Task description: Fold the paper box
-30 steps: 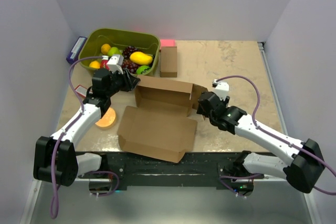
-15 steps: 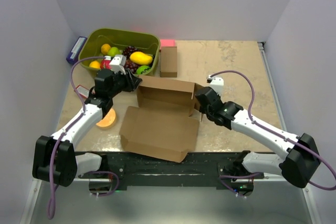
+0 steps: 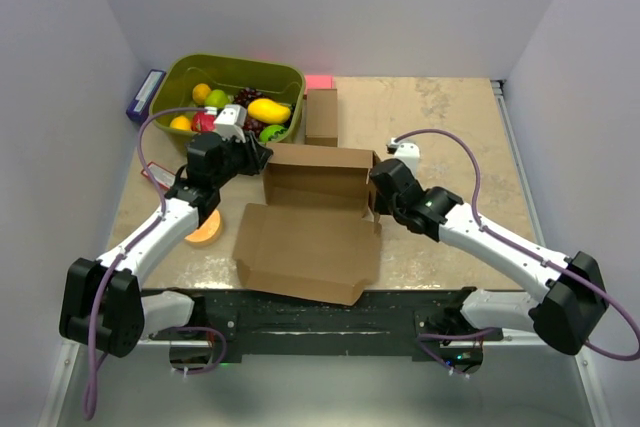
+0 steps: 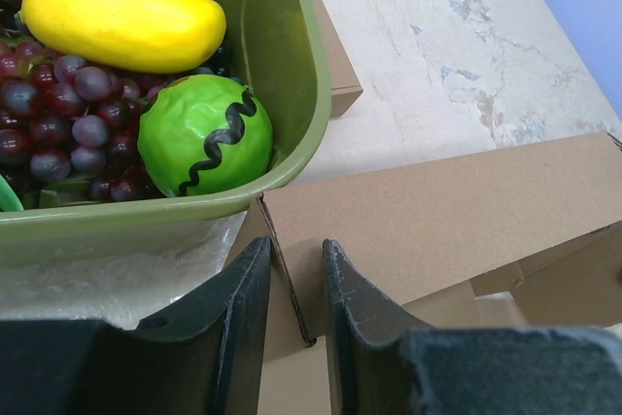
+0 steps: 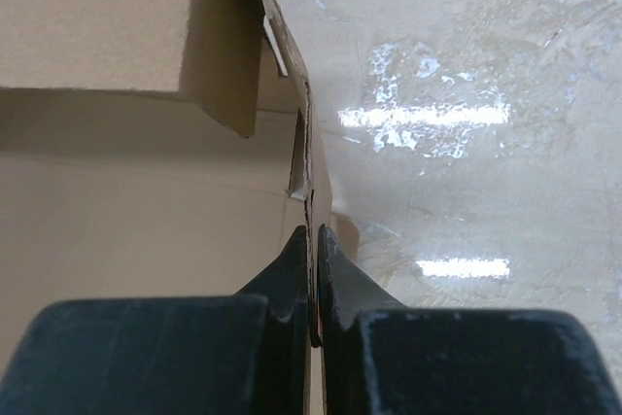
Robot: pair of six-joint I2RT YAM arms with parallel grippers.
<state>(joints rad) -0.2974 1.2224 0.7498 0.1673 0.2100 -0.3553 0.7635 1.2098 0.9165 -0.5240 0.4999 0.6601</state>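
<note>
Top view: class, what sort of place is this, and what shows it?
Probably a robot test bench, not a home: a left arm and right arm fixed at a walled-in table, a paper box, and a tub of fruit.

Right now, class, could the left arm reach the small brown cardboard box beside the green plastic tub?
Probably, but not freely: the left end effector grips the large brown cardboard paper box by its left wall. Released, it has the small brown cardboard box close by, beside the green plastic tub.
</note>
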